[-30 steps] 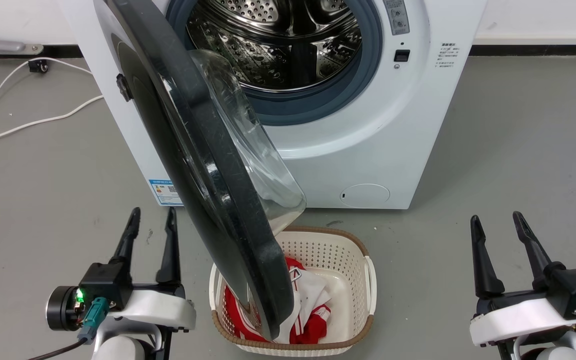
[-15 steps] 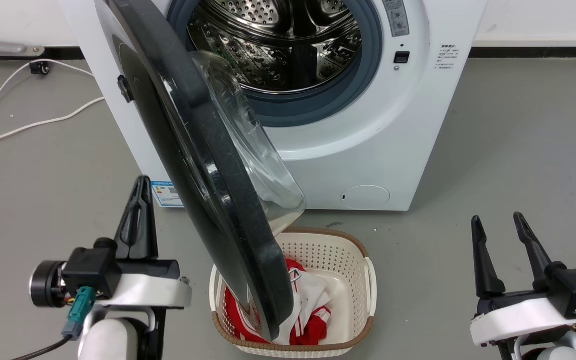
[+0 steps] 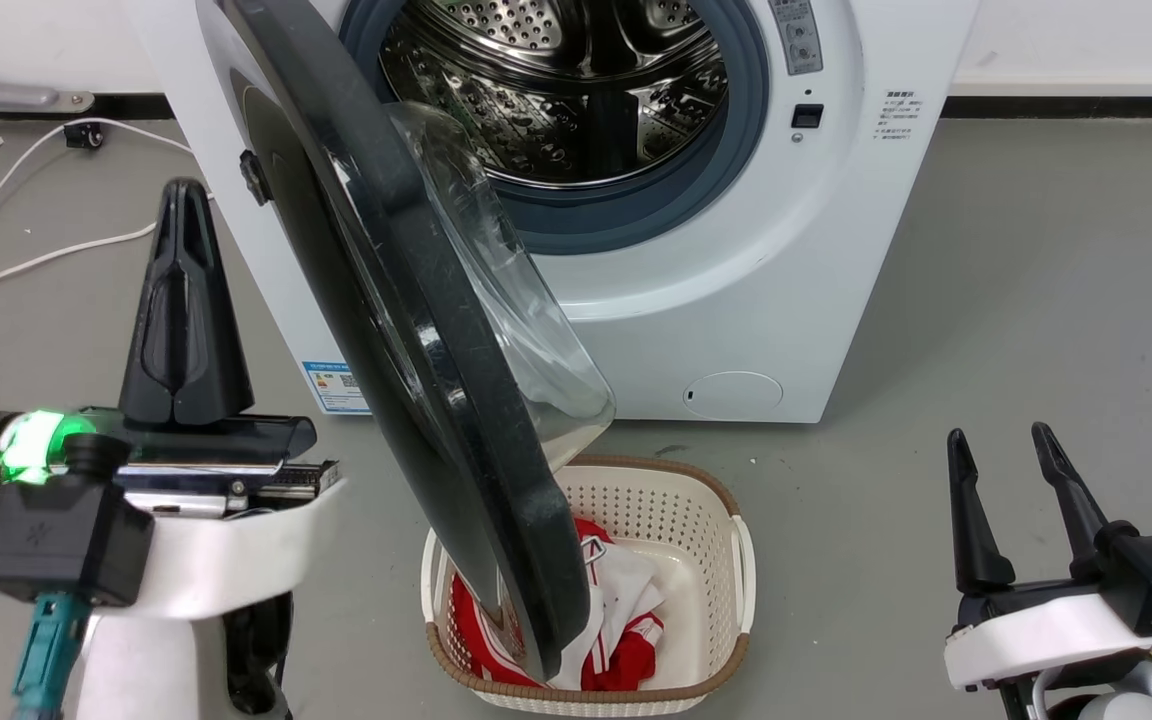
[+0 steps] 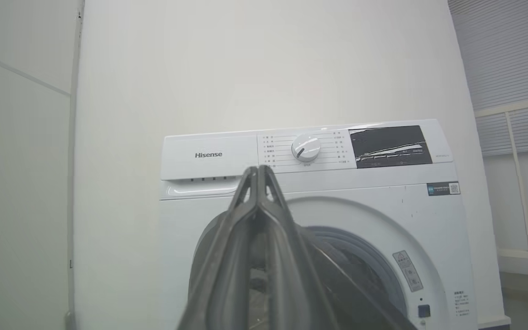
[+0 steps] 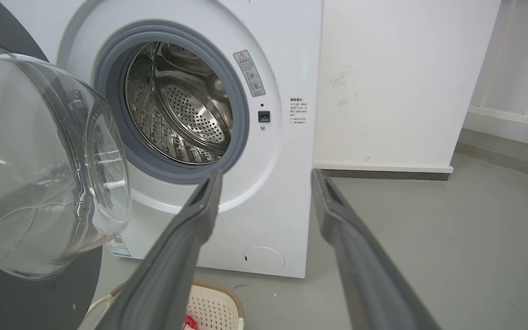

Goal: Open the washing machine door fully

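Since a second ago the left pincer (image 3: 184,195) has been raised and tilted upward, and its fingers have been pressed together with nothing between them. It is now seen beside the outer face of the door (image 3: 416,330) and apart from it. The right pincer (image 3: 996,435) is held low at the right with its fingers spread, well away from the door. The door is found about half open, edge-on to the head camera, hinged at the left of the machine (image 3: 736,300). Its lower edge is seen in front of the basket (image 3: 696,500).

Several risks can be judged from this. The left pincer is placed on the side towards which the door must swing, so the door could be blocked by it. A push given from there would shut the door rather than open it. If the glossy rim is hooked with clenched fingers, a slip is likely and the glass bowl (image 3: 496,280) could be struck. Whether the basket is cleared by the door's lower edge cannot be told, so the basket could be dragged or tipped.

Counted: one machine, one door, one steel drum (image 3: 576,80), one small round flap (image 3: 733,393), one basket with red and white clothes (image 3: 626,620) in it, and two pincers. White cable (image 3: 36,255) is seen on the floor, but its strands cannot be counted surely.
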Tool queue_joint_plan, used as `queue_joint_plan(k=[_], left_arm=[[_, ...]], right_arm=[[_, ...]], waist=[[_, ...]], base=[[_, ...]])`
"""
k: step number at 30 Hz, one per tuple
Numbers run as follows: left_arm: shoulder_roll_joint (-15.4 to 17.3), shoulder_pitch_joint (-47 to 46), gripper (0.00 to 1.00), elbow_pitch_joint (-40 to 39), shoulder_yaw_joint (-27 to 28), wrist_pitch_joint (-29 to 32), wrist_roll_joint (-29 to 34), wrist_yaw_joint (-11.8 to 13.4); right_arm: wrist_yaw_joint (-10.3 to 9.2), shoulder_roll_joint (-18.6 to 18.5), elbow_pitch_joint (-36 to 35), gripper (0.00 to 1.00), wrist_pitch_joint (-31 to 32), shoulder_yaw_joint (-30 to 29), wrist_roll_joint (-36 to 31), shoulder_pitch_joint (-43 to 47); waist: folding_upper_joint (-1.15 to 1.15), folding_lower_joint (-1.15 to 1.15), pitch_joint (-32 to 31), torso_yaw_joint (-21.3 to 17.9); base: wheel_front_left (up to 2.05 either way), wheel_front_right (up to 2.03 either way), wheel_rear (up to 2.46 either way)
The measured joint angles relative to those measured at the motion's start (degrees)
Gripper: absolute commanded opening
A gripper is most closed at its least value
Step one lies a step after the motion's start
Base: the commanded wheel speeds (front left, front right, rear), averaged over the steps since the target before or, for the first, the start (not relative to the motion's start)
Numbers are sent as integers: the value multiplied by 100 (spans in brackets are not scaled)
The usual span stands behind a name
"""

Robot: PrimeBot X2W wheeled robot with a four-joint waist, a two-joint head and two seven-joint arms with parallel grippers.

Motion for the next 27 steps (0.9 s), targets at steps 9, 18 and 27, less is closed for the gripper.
queue_joint_plan(k=[9,18,27], left_arm=[[-21,161,0,-886,-1162,180,-123,-263],[-23,821,0,-759,-2240,1005,-501,-387],[159,1348,0,-69,-2594,1610,-608,-390]], right_arm=[[0,0,-14,100,32,-12,0,2],[0,0,0,100,51,-13,29,14],[0,1,36,100,98,43,66,18]], waist=[[0,0,18,-29],[0,0,16,-9],[0,0,2,24]], base=[[0,0,0],[0,0,0],[0,0,0]])
